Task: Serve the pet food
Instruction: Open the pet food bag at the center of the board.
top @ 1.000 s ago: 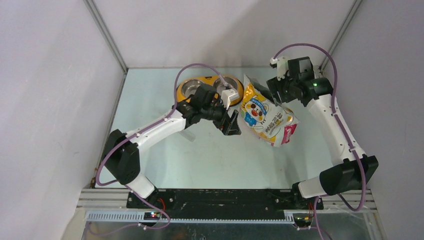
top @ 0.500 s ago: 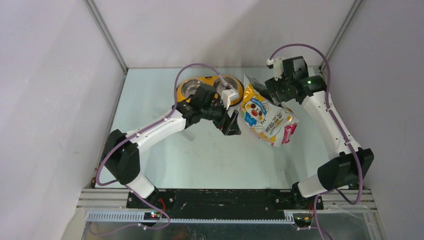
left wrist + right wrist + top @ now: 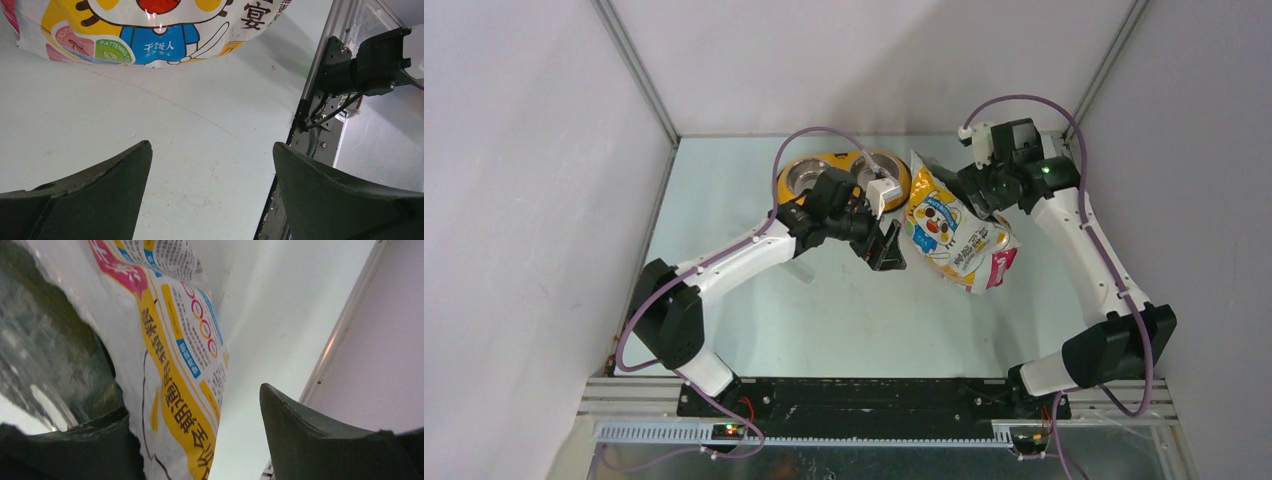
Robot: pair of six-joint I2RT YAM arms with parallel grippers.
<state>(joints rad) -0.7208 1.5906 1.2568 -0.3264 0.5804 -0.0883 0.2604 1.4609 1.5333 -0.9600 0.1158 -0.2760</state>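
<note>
The foil bag (image 3: pixel 952 228) lies tilted right of centre, cartoon cat face up and pink base toward the front. The pet food itself is hidden inside it. My right gripper (image 3: pixel 977 197) is at the bag's torn top edge. In the right wrist view its jaws (image 3: pixel 195 400) stand open astride the bag wall (image 3: pixel 170 355). One finger is on the silvery inner side and the other is well clear outside. My left gripper (image 3: pixel 886 245) hovers just left of the bag, open over bare table (image 3: pixel 211 144), with the bag's print (image 3: pixel 160 30) ahead of it.
The yellow double bowl (image 3: pixel 892 166) with steel cups sits at the back, partly under my left wrist. A faint clear plastic piece (image 3: pixel 802 270) lies by my left forearm. Booth walls close in on both sides. The right wall's metal rail (image 3: pixel 345 330) runs close to my right gripper.
My right wrist has shifted a little left and down toward the bag's top edge. The left arm and the bag have not moved.
</note>
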